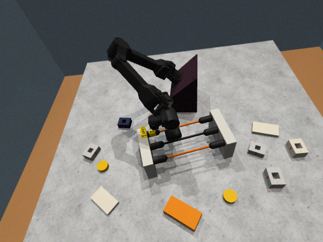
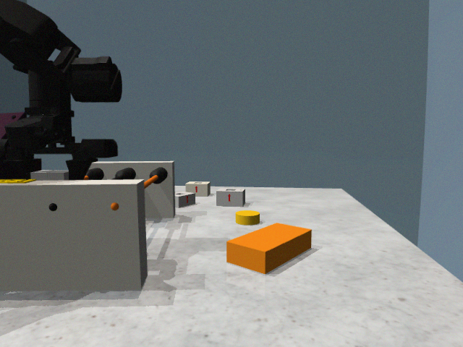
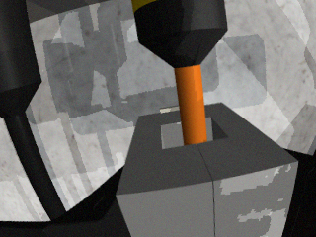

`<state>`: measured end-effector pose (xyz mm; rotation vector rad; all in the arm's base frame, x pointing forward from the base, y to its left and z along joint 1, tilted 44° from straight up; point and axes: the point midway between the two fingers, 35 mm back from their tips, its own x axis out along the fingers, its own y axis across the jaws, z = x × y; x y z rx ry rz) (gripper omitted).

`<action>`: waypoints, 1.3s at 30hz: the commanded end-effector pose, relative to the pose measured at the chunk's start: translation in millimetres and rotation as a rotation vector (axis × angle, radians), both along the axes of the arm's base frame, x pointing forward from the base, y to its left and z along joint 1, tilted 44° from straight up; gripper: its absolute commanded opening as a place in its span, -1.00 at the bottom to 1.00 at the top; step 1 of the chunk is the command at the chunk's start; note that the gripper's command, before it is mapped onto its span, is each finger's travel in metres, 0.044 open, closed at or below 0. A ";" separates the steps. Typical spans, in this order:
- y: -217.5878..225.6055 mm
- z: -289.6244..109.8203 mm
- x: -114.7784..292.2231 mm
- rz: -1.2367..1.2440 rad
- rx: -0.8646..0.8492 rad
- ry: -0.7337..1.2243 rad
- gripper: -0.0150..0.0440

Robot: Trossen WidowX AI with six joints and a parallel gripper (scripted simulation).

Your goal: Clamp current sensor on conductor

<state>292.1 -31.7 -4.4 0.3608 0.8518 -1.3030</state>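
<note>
The grey current sensor [image 2: 49, 174] [image 3: 165, 212] is round the orange LOAD conductor [image 1: 191, 123] [image 3: 191, 94], which passes through its square window in the wrist view. Its two halves meet at a thin seam with no visible gap. The yellow LOAD marker [image 1: 143, 131] [image 2: 17, 181] is on the left end block, and a yellow band [image 1: 152, 133] with an arrow is on the sleeve beside it. My gripper [image 2: 50, 172] [image 3: 189, 154] is shut on the sensor, one finger on each side. The sensor's arrow is not visible, and I cannot tell whether the latch is engaged.
A black conductor [image 1: 186, 137] [image 3: 35, 168] and a second orange conductor [image 1: 189, 152] run alongside between the end blocks [image 1: 147, 156] [image 1: 224, 127]. Other closed-looking sensors, yellow discs, pale blocks and an orange block [image 1: 182, 212] [image 2: 269, 238] lie around the rack.
</note>
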 end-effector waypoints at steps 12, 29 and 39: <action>0.0 0.0 0.0 0.000 0.000 0.000 0.40; 0.0 0.0 0.0 0.000 0.000 0.000 0.40; 0.0 0.0 0.0 0.000 0.000 0.000 0.40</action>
